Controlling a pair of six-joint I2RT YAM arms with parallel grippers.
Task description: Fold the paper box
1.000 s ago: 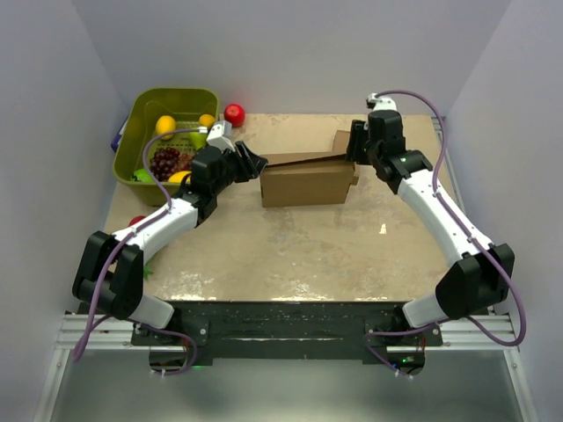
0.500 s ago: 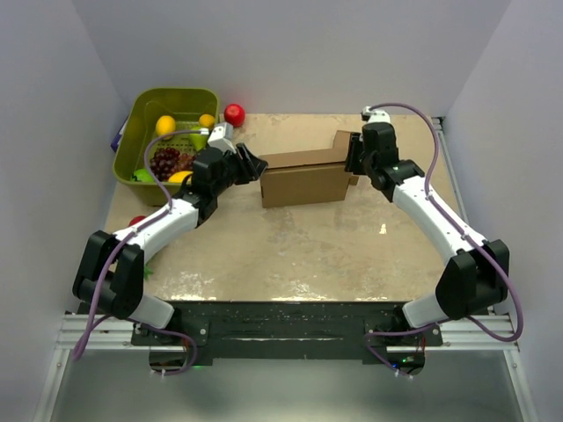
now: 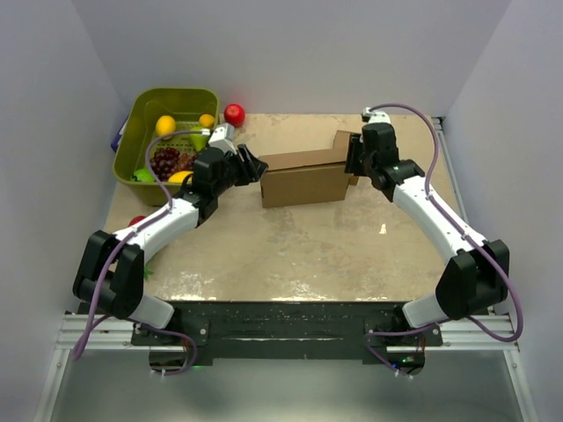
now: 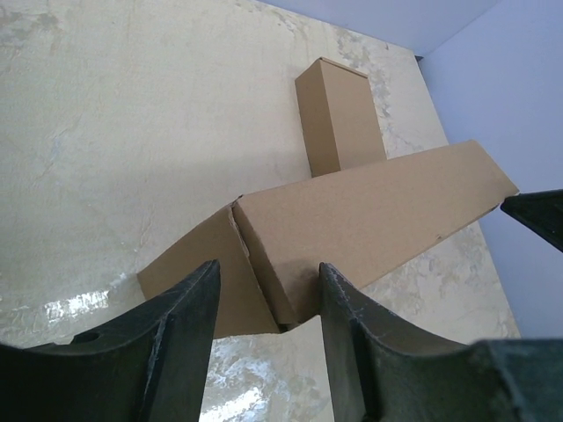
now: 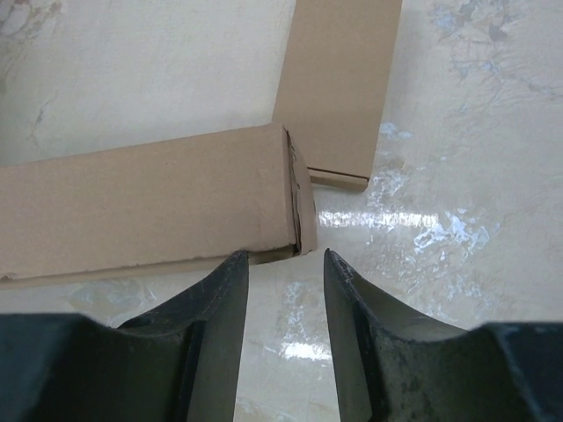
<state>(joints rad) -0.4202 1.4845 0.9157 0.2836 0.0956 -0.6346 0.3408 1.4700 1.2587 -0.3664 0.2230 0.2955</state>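
At the box [image 3: 305, 180] ends, the left gripper [image 4: 266, 269] and right gripper [image 5: 286, 256], both half open and empty, should press flaps in evenly.

Seen from overhead, the right gripper's [image 3: 353, 163] fingertips are lost against the right end of the paper box [image 3: 303, 183]. The right arm [image 3: 422, 198] half covers the smaller cardboard box [image 3: 341, 141]. A red object [image 3: 136, 220] only peeks out beside the left arm [image 3: 167, 220].

In the right wrist view the paper box runs off the left edge and the smaller cardboard box off the top.

Whether the left gripper [image 4: 268, 265] touches the paper box cannot be told.
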